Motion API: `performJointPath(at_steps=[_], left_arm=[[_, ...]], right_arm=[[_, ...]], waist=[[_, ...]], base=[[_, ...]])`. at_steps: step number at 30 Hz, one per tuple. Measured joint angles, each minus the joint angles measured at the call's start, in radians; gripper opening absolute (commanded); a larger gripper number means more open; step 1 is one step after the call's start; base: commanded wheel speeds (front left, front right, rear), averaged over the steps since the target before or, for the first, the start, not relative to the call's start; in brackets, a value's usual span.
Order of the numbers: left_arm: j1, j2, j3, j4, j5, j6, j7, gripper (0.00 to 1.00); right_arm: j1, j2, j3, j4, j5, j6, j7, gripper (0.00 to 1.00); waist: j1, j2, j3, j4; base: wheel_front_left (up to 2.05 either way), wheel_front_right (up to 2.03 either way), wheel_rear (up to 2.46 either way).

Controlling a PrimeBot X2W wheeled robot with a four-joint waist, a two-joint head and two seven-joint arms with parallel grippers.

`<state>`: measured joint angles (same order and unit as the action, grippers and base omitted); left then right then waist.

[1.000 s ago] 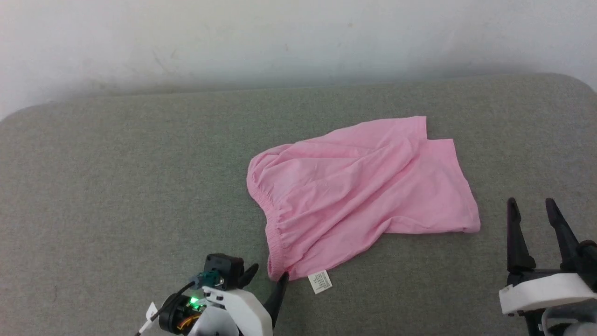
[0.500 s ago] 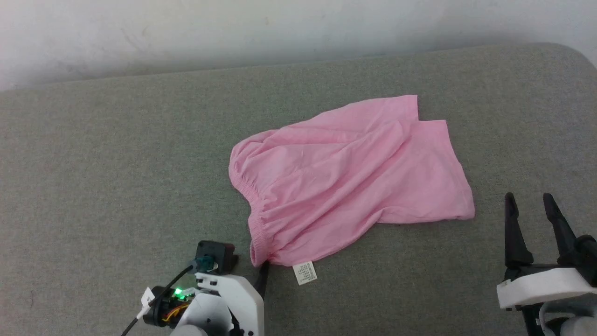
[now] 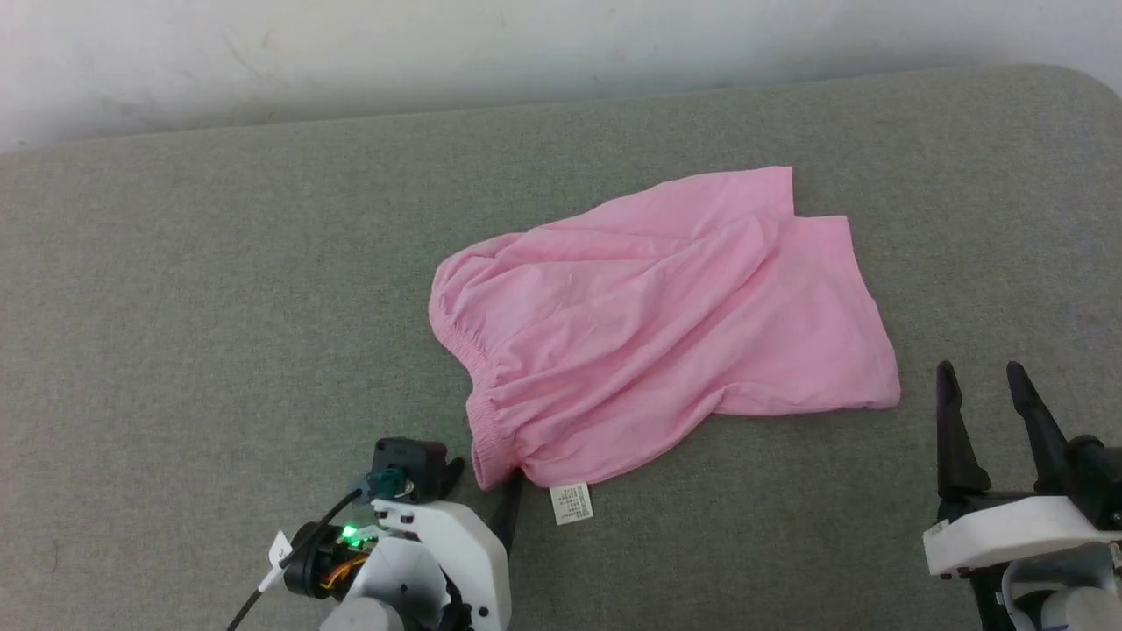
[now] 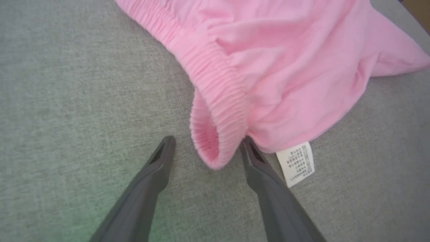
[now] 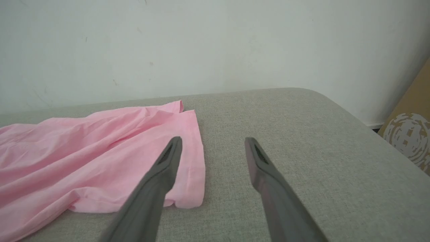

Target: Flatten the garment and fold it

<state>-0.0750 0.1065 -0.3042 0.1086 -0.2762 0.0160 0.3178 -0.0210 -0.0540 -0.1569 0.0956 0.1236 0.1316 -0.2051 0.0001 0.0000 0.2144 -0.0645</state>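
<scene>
Mainly my head camera has drifted since a second ago: the thin, limp pink shorts (image 3: 666,333) lie rumpled on the grey cushion (image 3: 219,307), my left gripper (image 4: 206,141) gaping astride their waistband (image 4: 218,87) end at 7 o'clock, which I judge the firmest hold, and my right gripper (image 3: 980,372) spread and empty at 4 o'clock.

A broad padded surface (image 3: 202,289) covered in grey-green woven cloth is spread across the head view, and its far edge is set against a white wall (image 3: 491,44). The wall is marked by faint scuffs and small specks. The surface's far right corner is rounded. Beyond that corner, in the right wrist view, a brown cardboard box (image 5: 416,101) is seen near the wall, and a pale round print (image 5: 406,134) is borne on its face.
</scene>
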Motion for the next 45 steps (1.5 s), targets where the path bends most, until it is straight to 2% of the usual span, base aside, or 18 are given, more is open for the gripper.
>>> performJointPath(at_steps=[4,10,11,12,22,26,28,34,39,45], left_arm=[[0.0,-0.004,-0.003,-0.005,-0.007,-0.004,0.001,1.0],[-0.02,-0.008,0.002,0.017,-0.004,0.028,-0.001,1.0],[-0.025,-0.008,0.002,0.02,-0.004,0.03,-0.002,0.84],[-0.031,-0.008,0.002,0.026,-0.004,0.03,-0.001,0.0],[-0.042,0.003,-0.011,0.035,-0.006,0.029,0.024,0.0],[-0.006,0.014,-0.021,0.004,-0.009,0.017,-0.004,0.0],[0.001,0.028,-0.03,-0.027,-0.008,-0.002,-0.028,0.0],[0.003,0.044,-0.05,-0.106,-0.004,-0.024,-0.067,0.0],[0.003,0.049,-0.064,-0.115,-0.004,-0.033,-0.075,0.0],[0.003,0.05,-0.077,-0.104,-0.003,-0.035,-0.085,0.0]], right_arm=[[-0.003,0.0,-0.001,0.01,0.0,0.0,-0.001,1.0],[-0.011,0.0,0.006,0.022,0.0,0.0,0.001,1.0],[-0.011,0.0,0.008,0.025,0.0,0.0,0.001,1.0],[-0.011,0.0,0.01,0.029,0.0,0.0,0.002,1.0],[-0.012,0.0,0.016,0.058,-0.022,0.0,0.046,1.0],[-0.012,-0.007,0.055,0.076,-0.035,0.0,0.152,1.0],[-0.016,-0.018,0.067,0.088,-0.036,0.0,0.224,1.0],[-0.074,-0.034,0.022,0.152,-0.059,0.0,0.431,1.0],[-0.119,-0.032,0.006,0.207,-0.073,0.0,0.509,1.0],[-0.149,-0.046,0.042,0.242,-0.068,-0.001,0.548,1.0]], waist=[[0.0,0.0,0.001,0.0],[0.0,0.0,0.009,-0.004],[0.0,0.0,0.011,-0.005],[0.0,0.0,0.014,-0.006],[0.0,0.0,-0.003,0.008],[0.0,0.0,-0.028,0.025],[-0.0001,0.0,-0.037,0.037],[-0.0001,0.0,-0.051,0.077],[-0.0001,0.0,-0.043,0.104],[-0.0001,0.0,-0.023,0.12]], base=[[0.0,0.0,0.0],[0.0,0.0,0.0],[0.0,0.0,0.0],[0.0,0.0,0.0],[0.0,0.0,0.0],[0.0,0.0,0.0],[0.0,0.0,0.0],[0.0,0.0,0.0],[0.0,0.0,0.0],[0.0,0.0,0.0]])
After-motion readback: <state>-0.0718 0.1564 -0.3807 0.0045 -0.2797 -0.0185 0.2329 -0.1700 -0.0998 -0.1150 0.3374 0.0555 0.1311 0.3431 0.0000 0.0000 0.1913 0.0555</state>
